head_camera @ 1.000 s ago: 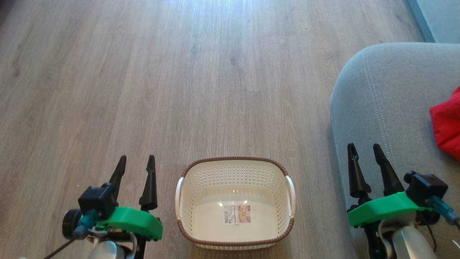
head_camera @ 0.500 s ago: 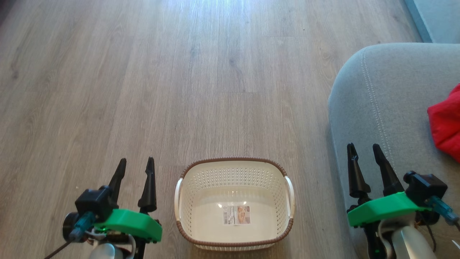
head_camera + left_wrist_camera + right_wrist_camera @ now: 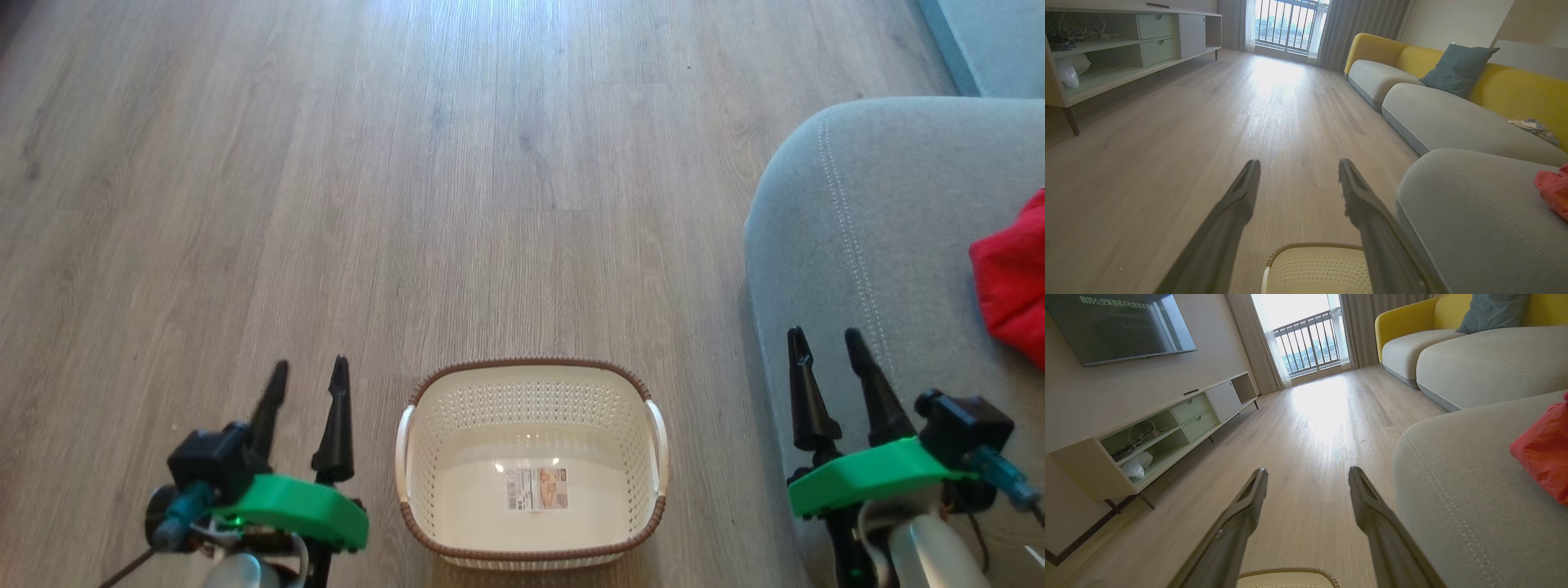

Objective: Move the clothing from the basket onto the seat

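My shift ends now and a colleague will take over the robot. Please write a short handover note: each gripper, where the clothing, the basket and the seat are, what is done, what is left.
Left gripper: open, holding nothing, over the floor left of the basket.
Right gripper: open, holding nothing, by the seat front edge.
Basket: on the floor between the grippers, with only a sticker on its bottom.
Clothing: red, lying on the seat, partly cut off by the picture edge.
Done: basket emptied, clothing on the seat.
Left: probably nothing; check that the whole pile lies on the seat.
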